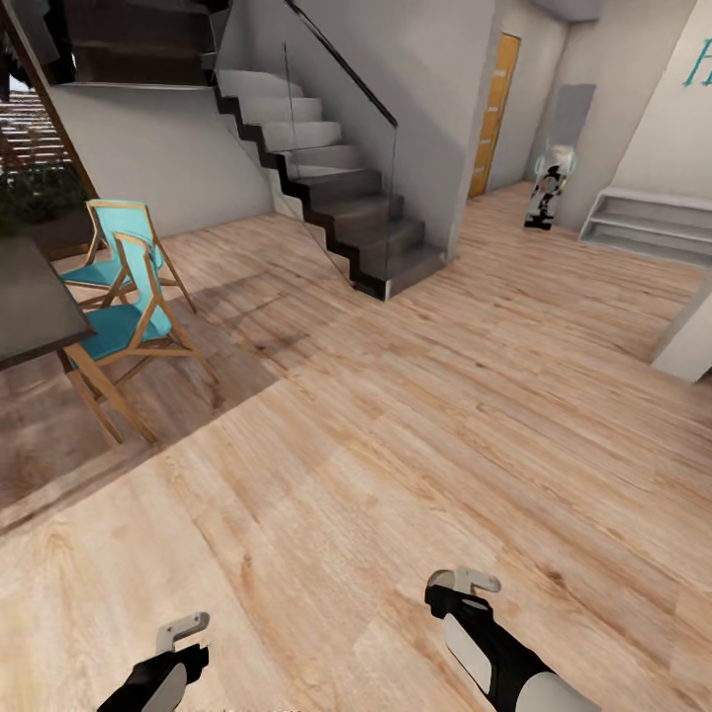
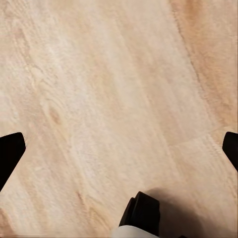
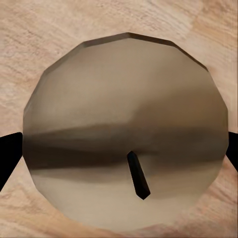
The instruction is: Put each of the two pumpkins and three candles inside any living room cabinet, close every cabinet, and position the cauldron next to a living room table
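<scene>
Robot on a wood floor [image 1: 396, 445] near a staircase [image 1: 336, 198].
Right pincer [image 3: 119, 148] grips a candle [image 3: 126, 134]; left pincer [image 2: 119, 148] spread, empty.

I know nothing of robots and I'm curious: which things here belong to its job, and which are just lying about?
Job: candle, held in the right gripper.
Lying about: chairs, stairs, door.

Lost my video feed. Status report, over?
Right gripper shut on a candle. Left gripper open, empty, over wood floor. Open floor ahead; chairs left, staircase beyond.
</scene>
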